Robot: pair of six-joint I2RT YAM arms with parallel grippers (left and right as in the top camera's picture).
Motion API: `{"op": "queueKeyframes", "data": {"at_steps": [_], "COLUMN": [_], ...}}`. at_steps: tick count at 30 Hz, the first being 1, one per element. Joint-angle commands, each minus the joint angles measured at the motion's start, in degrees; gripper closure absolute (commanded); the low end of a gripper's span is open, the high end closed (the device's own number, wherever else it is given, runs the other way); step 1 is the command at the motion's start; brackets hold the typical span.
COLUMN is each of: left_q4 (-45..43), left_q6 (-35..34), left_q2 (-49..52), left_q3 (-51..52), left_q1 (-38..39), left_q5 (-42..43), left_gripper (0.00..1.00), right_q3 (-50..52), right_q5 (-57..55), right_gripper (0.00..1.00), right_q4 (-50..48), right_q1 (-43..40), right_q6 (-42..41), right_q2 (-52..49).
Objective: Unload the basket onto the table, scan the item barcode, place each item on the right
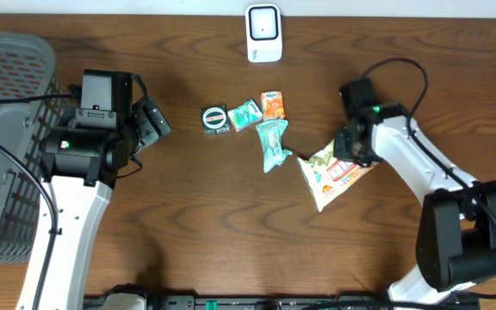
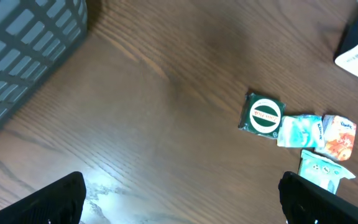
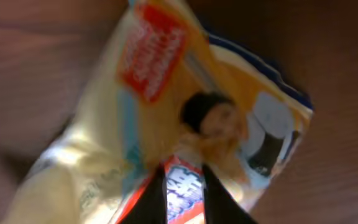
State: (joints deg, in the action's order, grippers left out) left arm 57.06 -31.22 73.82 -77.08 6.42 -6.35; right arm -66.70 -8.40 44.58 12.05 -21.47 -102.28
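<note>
1. Overhead, I see the bag (image 1: pixel 332 172) lying on the worktop (image 1: pixel 196 232) right of centre, about midway between the far and near edges. Its yellow face with red print is turned up.
2. My right hand (image 1: pixel 349 151) sits at the far side of the bag. In the right wrist view it is closed on the wrapper, with a strip of the bag pinched between the two dark fingers (image 3: pixel 219 199).
3. That wrist view is blurred. I cannot read the print on the bag.
4. My left hand (image 1: pixel 156 127) hovers over the left part of the worktop, just beside the grey basket (image 1: pixel 7 138) at the left edge.
5. In the left wrist view the left hand stands wide open over bare wood, one finger at each lower corner of the picture.
6. A white scanner (image 1: pixel 263 33) stands at the middle of the far edge, well apart from the bag.
7. Four small items lie near the centre, between the two hands. A green packet (image 1: pixel 216 120) and a teal packet (image 1: pixel 244 114) are touching, and an orange packet (image 1: pixel 272 105) is just beside the teal one.
8. A teal pouch (image 1: pixel 273 144) lies just nearer the near edge than those three, its lower end close to the bag's left corner.
</note>
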Motion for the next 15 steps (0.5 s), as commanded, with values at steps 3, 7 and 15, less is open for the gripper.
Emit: {"op": "queueKeyframes", "data": {"at_steps": [3,7,15], "left_q4": [0.15,0.15,0.15], "left_q6": [0.57,0.57,0.57], "left_q2": [-0.09,-0.09,-0.09], "left_q3": [-0.79,-0.79,-0.79], "left_q1": [-0.24,-0.24,-0.24], "left_q5": [-0.35,-0.35,-0.35], "left_gripper": [0.02,0.02,0.02], "right_q3": [4.48,-2.4,-20.17], "right_q5": [-1.79,2.95,17.75], "right_gripper": [0.87,0.87,0.85], "right_q4": [-6.71,1.27,24.98], "right_q1": [-6.34,-9.2,-6.29], "right_q6": [-1.88,0.42,10.43], "right_q2": [-2.75,-2.25,-2.25]}}
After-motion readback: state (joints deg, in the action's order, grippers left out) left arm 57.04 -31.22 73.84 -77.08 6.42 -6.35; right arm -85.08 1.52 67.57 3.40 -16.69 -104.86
